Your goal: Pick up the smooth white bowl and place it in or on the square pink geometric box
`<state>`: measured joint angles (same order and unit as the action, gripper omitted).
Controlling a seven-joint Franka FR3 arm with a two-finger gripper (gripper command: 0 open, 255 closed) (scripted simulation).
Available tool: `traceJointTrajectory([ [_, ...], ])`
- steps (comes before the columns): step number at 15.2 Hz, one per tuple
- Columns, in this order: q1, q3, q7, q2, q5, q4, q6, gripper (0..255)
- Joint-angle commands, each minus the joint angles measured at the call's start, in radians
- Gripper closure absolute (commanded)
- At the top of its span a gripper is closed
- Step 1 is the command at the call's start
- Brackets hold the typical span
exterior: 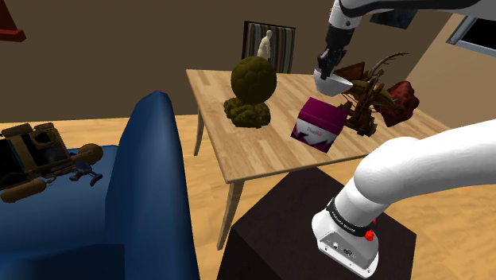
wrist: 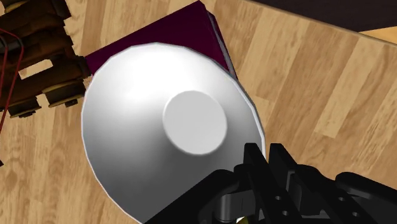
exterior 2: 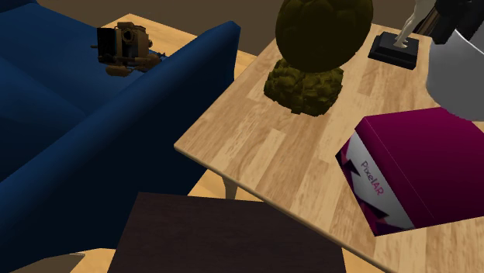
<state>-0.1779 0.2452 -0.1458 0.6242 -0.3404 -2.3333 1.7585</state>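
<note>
While my pincer (exterior: 327, 71) grips the white bowl (exterior: 335, 82) by its rim above the pink box (exterior: 319, 125), an off-centre release could tip it off

Wood table (exterior: 242, 155): magenta box (exterior: 319, 127), olive shrub (exterior: 253, 89), statuette (exterior 2: 397, 45).

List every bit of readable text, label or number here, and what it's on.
"PixelAR": on the white side face of the magenta box, seen in the second exterior view.
The same label in the shoulder view: too blurred to read.
White print on a black band of the arm: too small to read.
White bowl: no text.
</note>
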Motion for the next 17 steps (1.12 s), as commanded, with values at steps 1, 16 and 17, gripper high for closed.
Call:
traceJointTrajectory([
  [1, -0.016, 0.042, -0.052, -0.008, -0.020, 0.018, 0.005, 255],
  [16, -0.042, 0.119, -0.077, -0.034, -0.069, -0.103, 0.167, 255],
  [17, -0.042, 0.122, -0.075, -0.036, -0.072, -0.115, 0.181, 255],
])
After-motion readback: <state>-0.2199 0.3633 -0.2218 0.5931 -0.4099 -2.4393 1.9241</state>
